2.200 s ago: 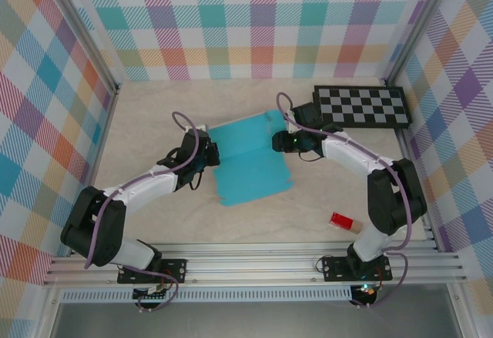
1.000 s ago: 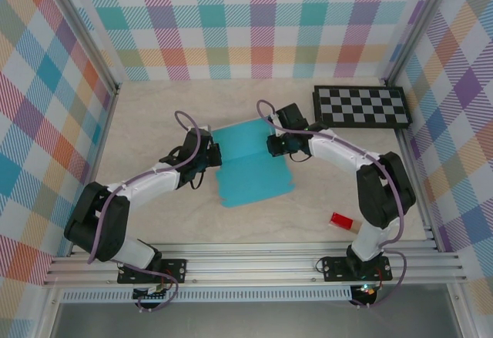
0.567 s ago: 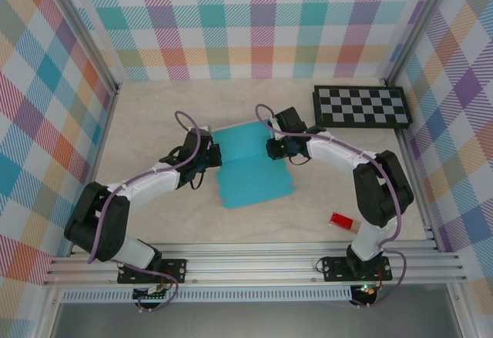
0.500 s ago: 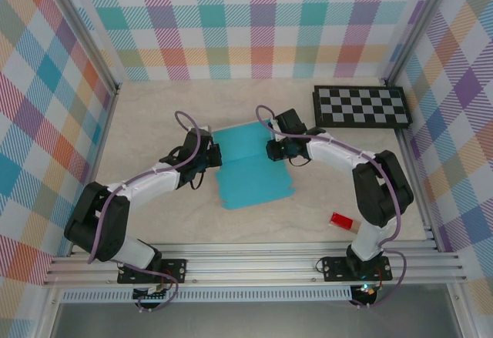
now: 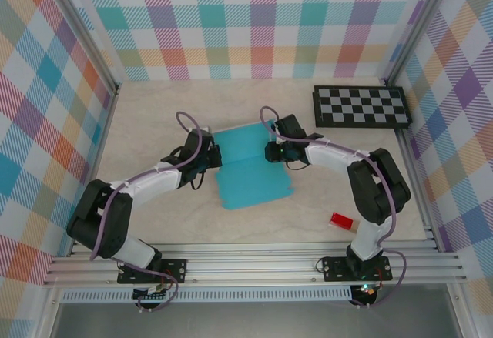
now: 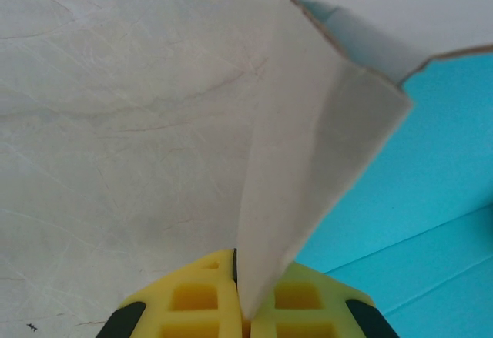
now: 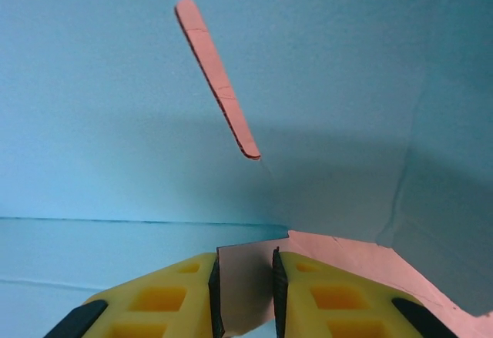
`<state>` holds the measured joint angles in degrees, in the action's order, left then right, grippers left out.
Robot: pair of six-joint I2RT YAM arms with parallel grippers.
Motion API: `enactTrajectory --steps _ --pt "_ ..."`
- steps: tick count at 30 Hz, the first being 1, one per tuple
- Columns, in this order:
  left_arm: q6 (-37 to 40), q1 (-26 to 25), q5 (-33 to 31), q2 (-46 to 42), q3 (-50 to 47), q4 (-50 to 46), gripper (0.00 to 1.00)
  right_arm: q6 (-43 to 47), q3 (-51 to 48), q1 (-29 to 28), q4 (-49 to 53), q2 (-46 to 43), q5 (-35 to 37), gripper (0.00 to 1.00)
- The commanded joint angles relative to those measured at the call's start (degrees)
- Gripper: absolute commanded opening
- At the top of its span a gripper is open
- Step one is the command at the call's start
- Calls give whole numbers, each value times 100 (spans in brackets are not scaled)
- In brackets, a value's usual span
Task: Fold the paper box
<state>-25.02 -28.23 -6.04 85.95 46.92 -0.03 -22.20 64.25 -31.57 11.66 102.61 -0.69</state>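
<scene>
The paper box point(image 5: 250, 170) lies teal face up in the middle of the table, still mostly flat. My left gripper point(image 5: 210, 154) is at its left edge. In the left wrist view that gripper point(image 6: 243, 276) is shut on a raised side flap point(image 6: 308, 153), whose white face is toward the camera. My right gripper point(image 5: 271, 151) is at the box's far right corner. In the right wrist view its yellow fingers point(image 7: 166, 296) stand slightly apart, with a pale tab point(image 7: 245, 276) lying face-on in the gap. A curved slit point(image 7: 219, 84) shows in the teal panel ahead.
A black-and-white checkerboard point(image 5: 360, 107) lies at the back right. A small red block point(image 5: 341, 221) sits near the front right, by the right arm's base. Plaid walls close in the table on three sides.
The right gripper has crept a little left at the box's far right corner and its jaws have closed somewhat. The left gripper keeps its hold on the flap and has not moved.
</scene>
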Motion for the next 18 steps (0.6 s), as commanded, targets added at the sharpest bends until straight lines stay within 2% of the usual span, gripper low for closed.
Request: enactTrajectory --steps 1,9,11,14,18 --pt "67 -69 -147 102 -48 215 0 -273 -117 -58 -235 -99 -183 26" --pt "803 -72 -647 341 -79 192 0 266 142 93 464 -1175 -82 34" --pt "1006 -69 -614 371 -70 237 0 554 242 356 730 -1482 -160 41" --pt "1165 -73 -559 354 -68 294 0 1126 308 949 995 -1724 -472 41" --pt "1321 -69 -449 308 -156 549 0 1613 295 1716 1198 -1565 -970 41"
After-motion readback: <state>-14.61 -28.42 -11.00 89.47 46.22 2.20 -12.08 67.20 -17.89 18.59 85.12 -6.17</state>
